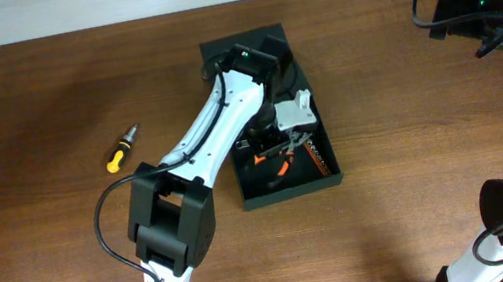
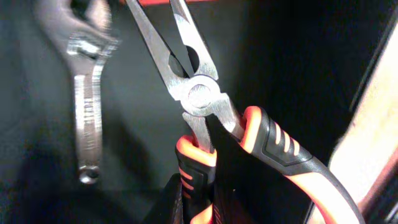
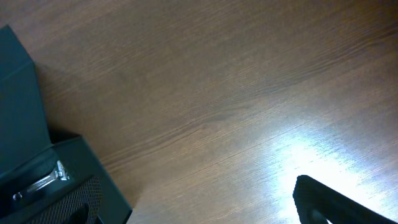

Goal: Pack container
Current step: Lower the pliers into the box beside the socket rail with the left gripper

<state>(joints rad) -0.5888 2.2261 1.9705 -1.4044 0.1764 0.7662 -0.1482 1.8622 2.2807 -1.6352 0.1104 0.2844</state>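
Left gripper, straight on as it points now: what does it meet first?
Probably the floor of the container: the pliers that the left gripper holds lead, tips low inside. The wrench lies aside, out of line. Depth is unclear.

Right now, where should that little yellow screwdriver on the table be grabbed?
The screwdriver lies flat and slanted on the table, apart from the dark box, so probably grip its yellow handle, the thickest part, coming straight down from above.
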